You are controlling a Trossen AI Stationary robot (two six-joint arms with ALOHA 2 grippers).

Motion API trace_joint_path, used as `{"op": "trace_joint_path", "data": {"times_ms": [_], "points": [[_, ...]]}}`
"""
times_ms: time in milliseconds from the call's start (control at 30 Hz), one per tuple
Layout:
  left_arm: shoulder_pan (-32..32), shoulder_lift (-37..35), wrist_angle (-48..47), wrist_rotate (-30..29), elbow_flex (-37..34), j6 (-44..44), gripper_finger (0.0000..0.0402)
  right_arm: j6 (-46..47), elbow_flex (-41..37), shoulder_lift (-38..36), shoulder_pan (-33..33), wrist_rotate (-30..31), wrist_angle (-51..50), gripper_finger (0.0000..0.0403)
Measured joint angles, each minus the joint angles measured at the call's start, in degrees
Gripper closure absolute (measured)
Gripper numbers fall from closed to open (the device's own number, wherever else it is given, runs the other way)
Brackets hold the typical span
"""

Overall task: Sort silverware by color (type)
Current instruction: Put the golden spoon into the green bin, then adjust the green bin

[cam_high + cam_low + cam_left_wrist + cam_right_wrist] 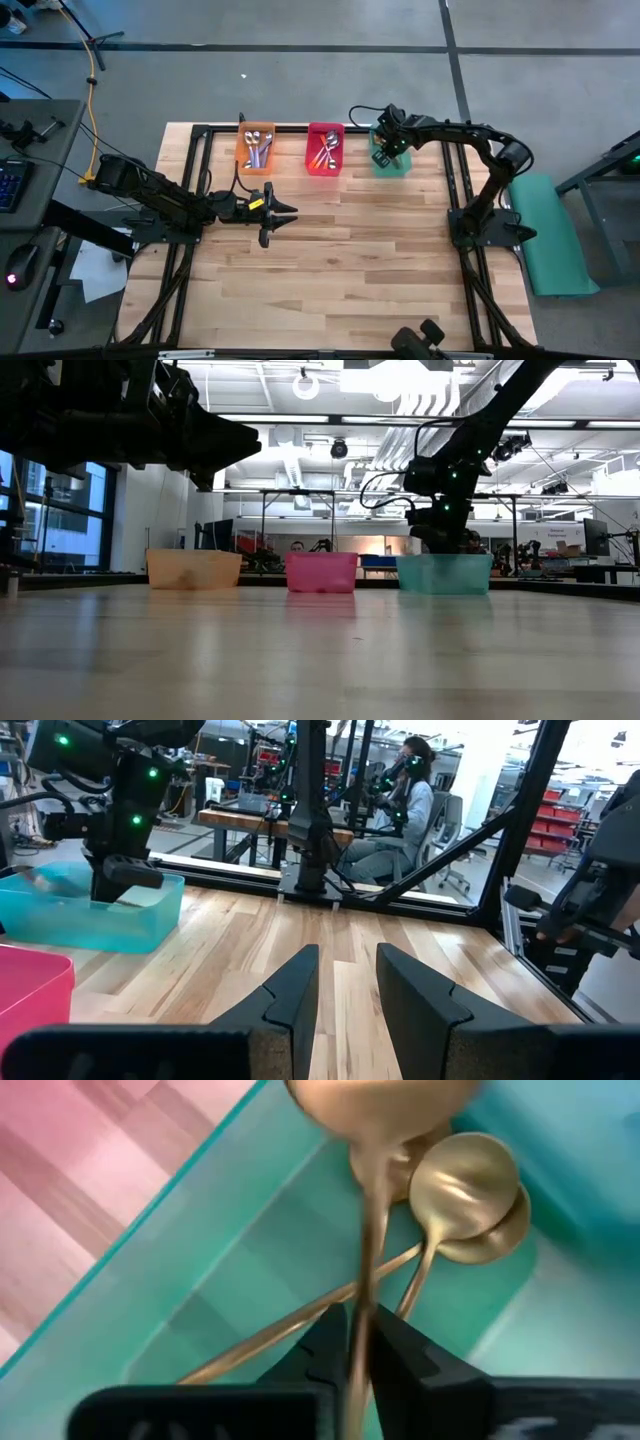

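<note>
My right gripper hangs over the translucent green bin at the table's far edge, shut on a gold spoon. Three more gold spoons lie on the bin's floor below it. The orange bin holds purple-handled spoons. Orange-red-handled spoons lie in the pink bin. My left gripper hovers open over the table's left middle, touching nothing; its fingers point toward the right side. My right gripper pinches the gold spoon's handle between its two fingers, coming from above and pointing down into the green bin. The spoon slants up from the fingers, bowl end toward the wrist. The bowl does not rest on the bin's floor.
The three bins stand in a row along the far edge, seen in the low view as the orange bin, pink bin and green bin. A black frame borders the table. Bare wood fills the near half. A person sits beyond the table.
</note>
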Motion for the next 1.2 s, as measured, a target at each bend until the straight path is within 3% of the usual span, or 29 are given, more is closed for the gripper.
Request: {"op": "trace_joint_path", "data": {"times_ms": [200, 333, 433, 633, 833, 1067, 1200], "points": [[0.0, 0.0, 0.0, -0.1, 0.0, 0.0, 0.0307, 0.7, 0.9, 0.0, 0.0, 2.4, -0.1, 0.0326], [0.0, 0.0, 0.0, -0.1, 0.0, 0.0, 0.0307, 0.2, 3.7, -0.3, 0.1, 2.5, -3.5, 0.0310], [0.0, 0.0, -0.1, -0.1, 0.0, 0.0, 0.0307, -2.0, 6.2, -2.4, 0.9, 2.8, -8.1, 0.0325], [0.5, 0.0, -0.4, 1.1, 0.0, 0.3, 0.0307, -7.1, 7.6, -11.7, 0.9, 4.9, -20.2, 0.0396], [4.2, -0.7, -0.5, 5.6, 0.0, 0.5, 0.0325, -4.9, -1.9, -21.1, -2.1, 4.7, -21.2, 0.0394], [9.5, -1.1, -0.6, 11.8, 0.0, -0.3, 0.0377, -3.2, -17.7, -24.6, -3.4, -0.2, -8.9, 0.0401], [12.3, -1.1, -0.6, 15.3, 0.0, -1.4, 0.0399, -3.1, -23.0, -24.6, -3.4, -5.1, -1.2, 0.0402]]}}
